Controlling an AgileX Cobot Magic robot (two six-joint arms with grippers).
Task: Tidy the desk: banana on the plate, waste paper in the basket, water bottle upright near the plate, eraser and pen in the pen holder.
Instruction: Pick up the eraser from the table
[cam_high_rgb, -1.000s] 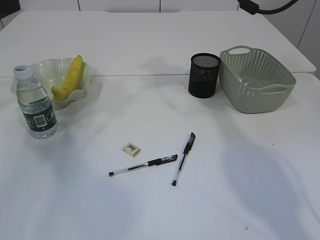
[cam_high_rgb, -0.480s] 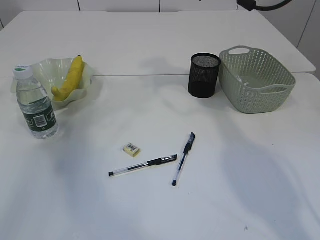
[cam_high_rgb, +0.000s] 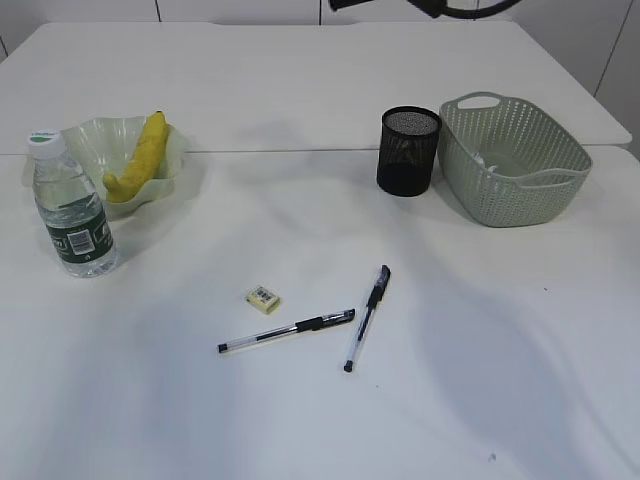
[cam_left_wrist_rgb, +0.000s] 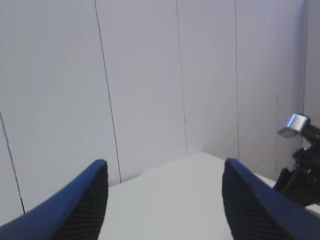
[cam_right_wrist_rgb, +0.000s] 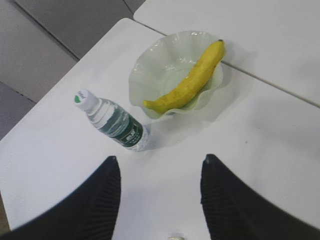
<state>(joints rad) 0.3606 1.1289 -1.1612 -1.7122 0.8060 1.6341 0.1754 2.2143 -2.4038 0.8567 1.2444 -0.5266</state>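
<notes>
A yellow banana (cam_high_rgb: 140, 155) (cam_right_wrist_rgb: 190, 82) lies in the pale green wavy plate (cam_high_rgb: 95, 135) (cam_right_wrist_rgb: 150, 65). The water bottle (cam_high_rgb: 72, 210) (cam_right_wrist_rgb: 117, 125) stands upright just in front of the plate. A small eraser (cam_high_rgb: 263, 298) and two pens (cam_high_rgb: 290, 332) (cam_high_rgb: 367, 315) lie on the table's middle. Waste paper is in the basket. My right gripper (cam_right_wrist_rgb: 161, 159) hovers open and empty above the table, short of the bottle. With nothing between its blue fingers, my left gripper (cam_left_wrist_rgb: 165, 170) is open and faces a wall.
A black mesh pen holder (cam_high_rgb: 408, 150) stands beside a grey-green woven basket (cam_high_rgb: 515, 160) at the back right. A dark arm part (cam_high_rgb: 420, 6) shows at the top edge. A seam (cam_high_rgb: 300, 151) joins two tabletops.
The dark arm part along the top edge has shifted left. The things on the table have not moved.
</notes>
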